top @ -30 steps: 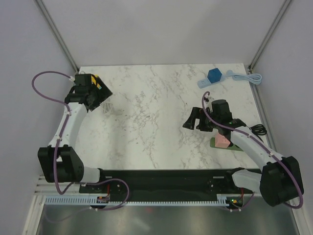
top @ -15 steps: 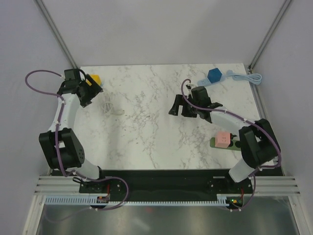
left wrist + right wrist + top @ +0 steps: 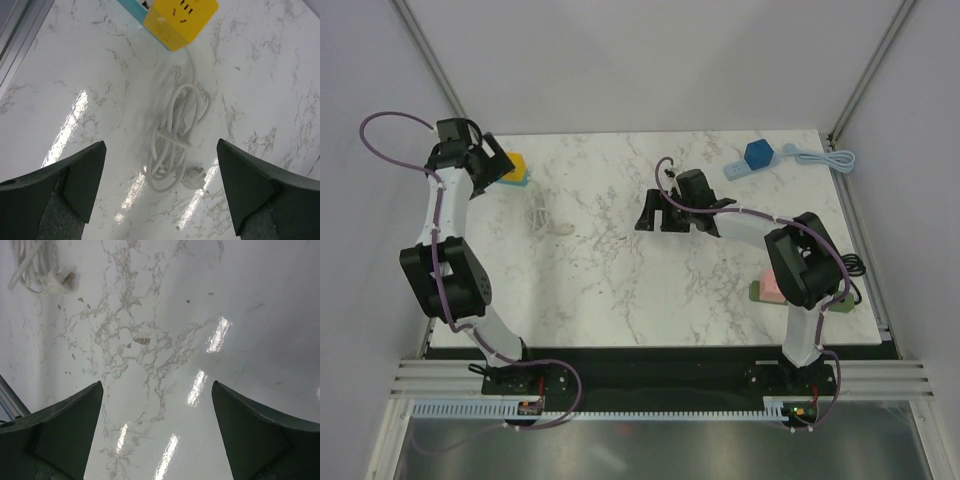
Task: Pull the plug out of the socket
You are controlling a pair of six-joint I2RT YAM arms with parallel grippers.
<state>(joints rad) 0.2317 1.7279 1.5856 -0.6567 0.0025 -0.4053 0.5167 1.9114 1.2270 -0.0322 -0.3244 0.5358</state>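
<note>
A yellow cube socket sits on a teal base at the back left; it also shows in the left wrist view. Its white cable lies coiled on the table, and its plug lies loose on the marble. My left gripper is open and empty, just left of the yellow cube and above the coil. My right gripper is open and empty over bare marble at mid-table. The white plug shows at the top left of the right wrist view.
A blue cube sits on a light blue strip with a pale cable at the back right. A pink cube on a green strip lies at the right, partly behind my right arm. A black cable lies beside it.
My right gripper has swung left from beside the pink cube to mid-table. My left gripper has moved back and left, uncovering the yellow cube.
</note>
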